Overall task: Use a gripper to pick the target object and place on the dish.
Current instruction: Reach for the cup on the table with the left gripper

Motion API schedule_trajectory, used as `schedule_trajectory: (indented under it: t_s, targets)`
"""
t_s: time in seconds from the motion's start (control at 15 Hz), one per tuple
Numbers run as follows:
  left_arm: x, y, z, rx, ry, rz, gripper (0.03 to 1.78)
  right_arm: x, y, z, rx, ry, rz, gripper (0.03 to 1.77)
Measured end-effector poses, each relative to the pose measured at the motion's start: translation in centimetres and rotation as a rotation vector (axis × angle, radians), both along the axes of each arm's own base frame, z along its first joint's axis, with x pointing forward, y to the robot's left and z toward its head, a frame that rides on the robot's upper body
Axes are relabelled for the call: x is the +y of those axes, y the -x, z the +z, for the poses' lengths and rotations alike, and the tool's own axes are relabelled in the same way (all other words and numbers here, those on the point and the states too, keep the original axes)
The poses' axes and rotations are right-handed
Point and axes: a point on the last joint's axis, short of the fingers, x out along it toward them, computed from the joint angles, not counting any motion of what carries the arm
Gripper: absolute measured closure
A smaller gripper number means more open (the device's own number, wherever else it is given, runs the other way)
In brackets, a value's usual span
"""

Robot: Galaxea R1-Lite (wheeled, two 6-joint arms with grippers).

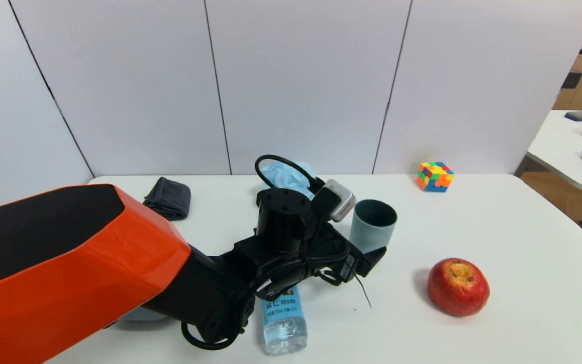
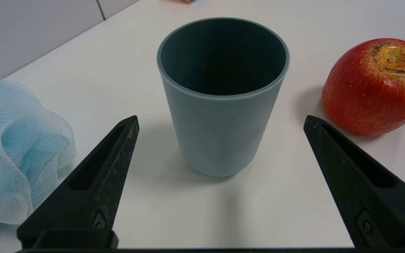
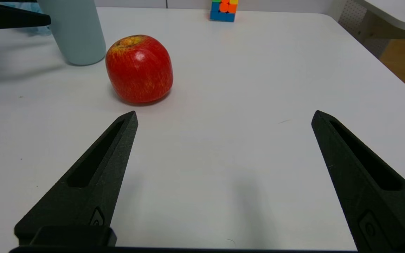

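One upright blue-green cup (image 2: 220,130) stands on the white worktop (image 1: 533,313), centre-right of the head view, just beyond my left pincer (image 2: 222,119), whose tips are wide apart and grip nothing. Its long axis is vertical; I judge that a straight advance, then closing across the wall, would serve. My right pincer (image 3: 223,116) is idle over the worktop, farther from the cup than my left.

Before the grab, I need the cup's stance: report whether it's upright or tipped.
Upright: the cup stands base down on the table, mouth facing up.
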Motion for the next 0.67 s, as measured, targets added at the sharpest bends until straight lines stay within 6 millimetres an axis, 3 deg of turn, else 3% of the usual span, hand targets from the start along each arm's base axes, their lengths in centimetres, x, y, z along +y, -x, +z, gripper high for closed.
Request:
schedule_trajectory:
  t_s: [0.67]
  targets:
    - [-2.2, -1.1, -0.6, 0.007, 0.039, -0.011, 0.12, 0.0, 0.0, 0.0, 0.000, 0.000, 0.000, 0.09]
